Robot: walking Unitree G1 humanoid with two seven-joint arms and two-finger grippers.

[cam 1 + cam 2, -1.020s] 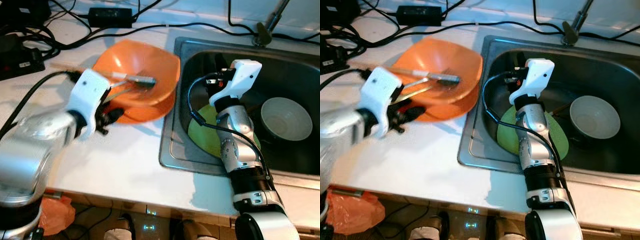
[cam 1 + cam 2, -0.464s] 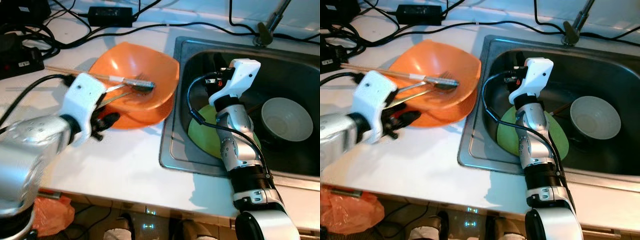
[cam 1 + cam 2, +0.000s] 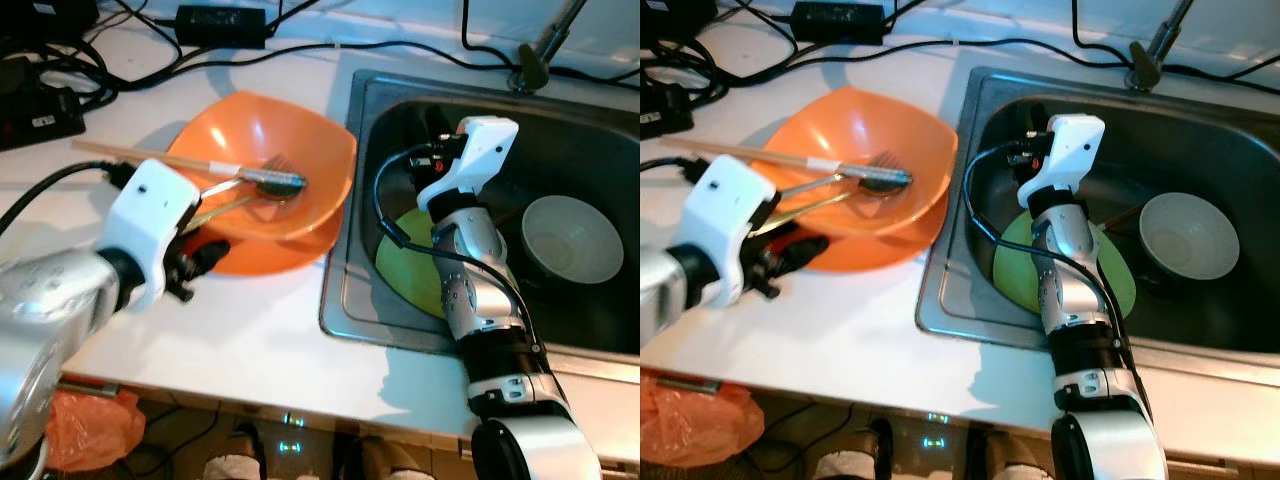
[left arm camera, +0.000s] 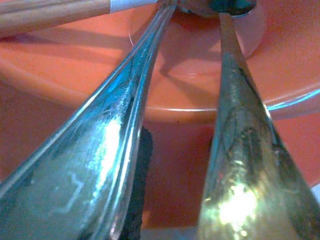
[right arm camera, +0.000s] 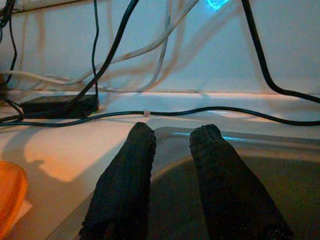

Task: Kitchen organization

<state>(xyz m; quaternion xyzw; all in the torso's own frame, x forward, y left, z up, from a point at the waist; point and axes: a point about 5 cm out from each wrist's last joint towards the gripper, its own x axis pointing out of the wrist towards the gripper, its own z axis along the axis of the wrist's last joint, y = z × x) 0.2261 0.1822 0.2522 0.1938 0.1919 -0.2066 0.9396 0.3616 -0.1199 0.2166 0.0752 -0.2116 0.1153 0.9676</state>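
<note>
Your left gripper (image 3: 200, 255), at the orange bowl's (image 3: 300, 140) near rim, pinches two utensil handles (image 4: 150, 100), heads resting inside. Right gripper (image 5: 170, 150), empty and slightly parted, hovers over the sink (image 3: 345, 300) beside it.

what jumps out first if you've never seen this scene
The bright orange bowl on the white counter, holding a fork and chopsticks, with the left gripper at its near rim. Beside it, the right gripper hovers over the steel sink, beyond a green plate and left of a white bowl.
</note>
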